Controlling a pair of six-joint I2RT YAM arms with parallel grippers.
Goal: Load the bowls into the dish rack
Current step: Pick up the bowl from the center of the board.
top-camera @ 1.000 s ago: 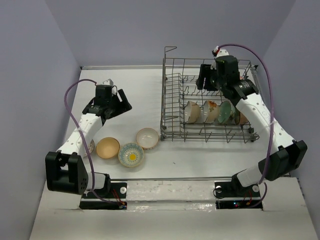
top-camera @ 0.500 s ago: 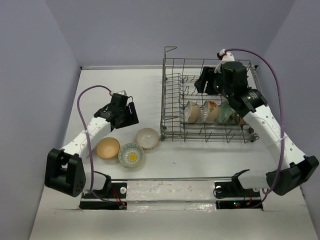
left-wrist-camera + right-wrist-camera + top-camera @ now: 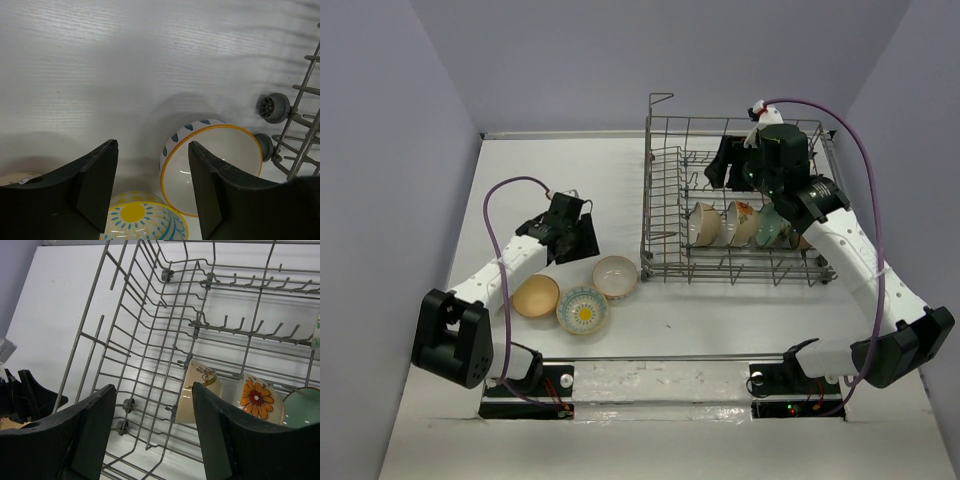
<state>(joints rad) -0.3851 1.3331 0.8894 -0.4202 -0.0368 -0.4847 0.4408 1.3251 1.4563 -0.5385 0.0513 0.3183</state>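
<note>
1. We see a white table (image 3: 560, 170) closed in by lavender walls (image 3: 380, 150). The grey wire dish rack (image 3: 665, 215) takes up its right half.
2. In the rack, four bowls stand on edge in one row along the near side. From left to right they are a cream floral bowl (image 3: 704, 224), an orange-flower bowl (image 3: 745, 222), a teal bowl (image 3: 775, 225) and a brown bowl (image 3: 807, 238), which the right arm partly hides.
3. Four more bowls sit upright on the table to the left of the rack, close together. They are a tan bowl (image 3: 535, 296), a yellow-centred bowl (image 3: 583, 309), an orange-rimmed bowl (image 3: 615, 277) and one mostly hidden under the left arm. We cannot tell whether they touch one another.
4. The orange-rimmed bowl (image 3: 210, 165) is hemmed in. The rack's wheels (image 3: 273, 106) and left wall stand just beside it on one side, and the yellow-centred bowl (image 3: 140, 220) crowds its near edge.
5. The left claw (image 3: 575, 235) hovers low over the table, just beside the orange-rimmed bowl on its far-left side. In its wrist view the left claw (image 3: 152, 145) has its jaws well apart and holds nothing. Bare table and the bowl's left rim show in the gap. Its right finger (image 3: 215, 195) overlaps the bowl there, and we cannot tell whether it touches.
6. The right claw (image 3: 725, 165) hangs above the rack's far-left part. In its wrist view the right claw (image 3: 154, 387) is spread wide and empty, clear of the tines (image 3: 235, 322). The cream floral bowl (image 3: 197, 397) shows below between the fingers, and the orange-flower bowl (image 3: 257, 400) and teal bowl (image 3: 305, 407) lie off to the right.
</note>
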